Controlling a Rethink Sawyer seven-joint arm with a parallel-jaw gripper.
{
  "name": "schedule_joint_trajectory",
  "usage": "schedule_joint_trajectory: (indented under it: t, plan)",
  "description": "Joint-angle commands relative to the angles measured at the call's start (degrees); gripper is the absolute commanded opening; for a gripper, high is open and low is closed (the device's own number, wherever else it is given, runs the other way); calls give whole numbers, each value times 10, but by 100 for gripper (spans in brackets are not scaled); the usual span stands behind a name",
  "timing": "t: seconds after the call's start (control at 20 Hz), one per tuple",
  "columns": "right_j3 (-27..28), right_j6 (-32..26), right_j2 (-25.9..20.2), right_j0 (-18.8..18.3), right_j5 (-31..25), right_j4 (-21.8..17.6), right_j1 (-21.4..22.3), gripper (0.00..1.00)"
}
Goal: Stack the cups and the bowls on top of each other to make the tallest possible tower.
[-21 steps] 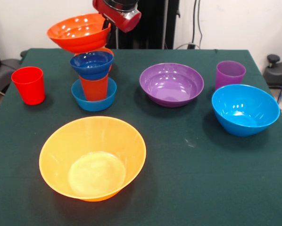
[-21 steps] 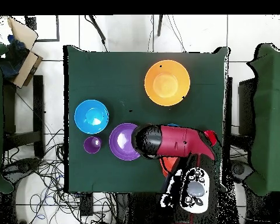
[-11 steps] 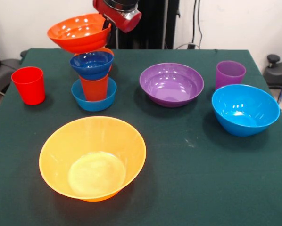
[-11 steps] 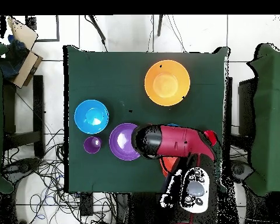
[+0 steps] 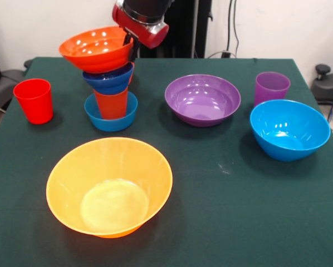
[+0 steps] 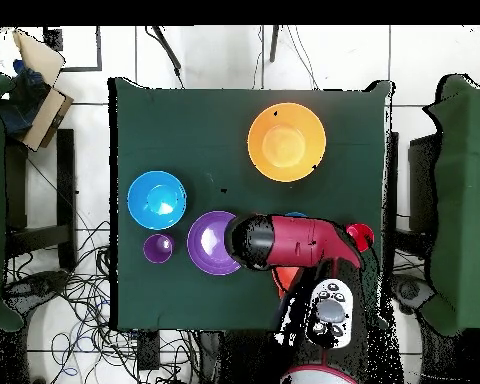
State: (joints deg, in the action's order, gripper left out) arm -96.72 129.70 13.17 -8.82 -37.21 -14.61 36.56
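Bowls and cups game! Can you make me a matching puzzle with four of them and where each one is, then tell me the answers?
Things:
1. red-orange bowl
2. red cup
3. purple cup
4. yellow-orange bowl

Places, by the front view:
A. alone at the table's left edge
B. nearest the camera, empty
C. tilted on top of the stack, at the gripper
D. just behind the big light blue bowl

Pairs: 1-C, 2-A, 3-D, 4-B
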Motion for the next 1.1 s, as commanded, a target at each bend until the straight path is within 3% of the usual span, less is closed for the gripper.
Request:
schedule_joint_trajectory:
  t: [0.05, 1.1]
  plan:
    - [19, -2, -61, 3, 42, -21, -36, 0]
    - [20, -14, -66, 1, 25, -16, -29, 0]
